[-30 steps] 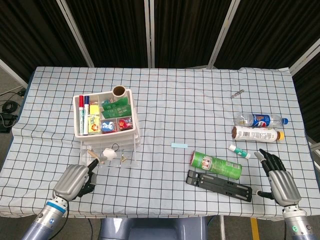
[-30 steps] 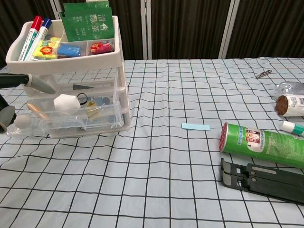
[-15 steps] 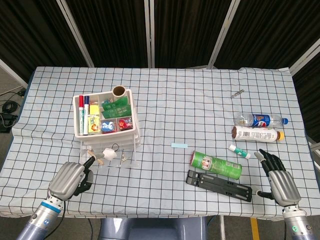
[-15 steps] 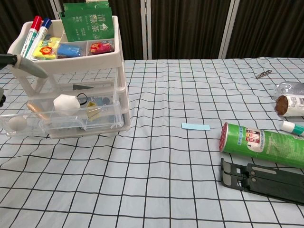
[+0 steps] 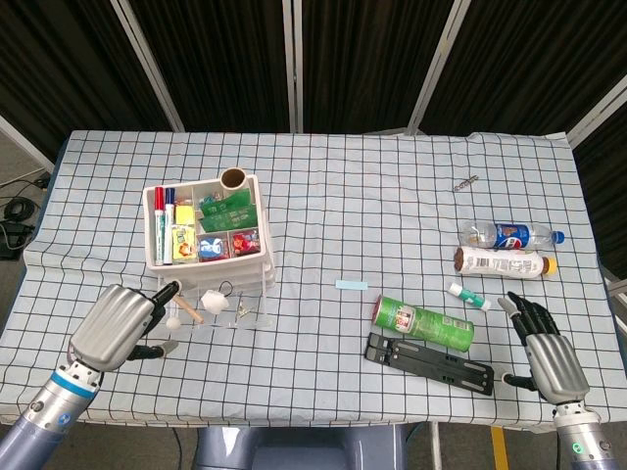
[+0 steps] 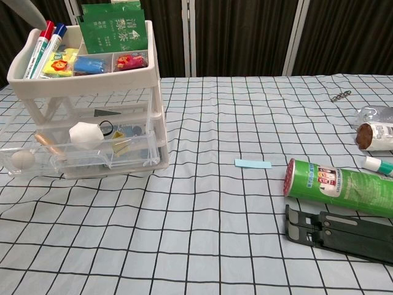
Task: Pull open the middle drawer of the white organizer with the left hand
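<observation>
The white organizer [image 5: 208, 235] is seen on the left part of the checked tablecloth [image 5: 392, 196], with its top tray filled by markers [image 6: 38, 40], a green packet [image 6: 113, 27] and small coloured items. A clear drawer [image 6: 80, 157] is seen pulled out toward the table's near edge; whether it is the middle one cannot be told with certainty. Inside it a white faceted object [image 6: 85, 134], a black ring and a wooden-looking stick are visible.

The left hand [image 5: 116, 325] is seen just left of the pulled-out drawer, partly overlapping it in the head view, holding nothing, with fingers loosely curved and one dark fingertip pointing toward the organizer. The right hand [image 5: 544, 348] is seen at the table's near right edge, fingers spread and extended, holding nothing.

Right of the organizer a small pale blue slip [image 5: 351, 285] is noted, then a green can [image 5: 423, 323] lying on its side just beside a black folding stand [image 5: 431, 362]. Further right a small tube [image 5: 469, 296], a yellow-capped white bottle [image 5: 502, 262] and a cola bottle [image 5: 509, 235] are recorded lying flat, with a small metal piece [image 5: 464, 182] well behind them
</observation>
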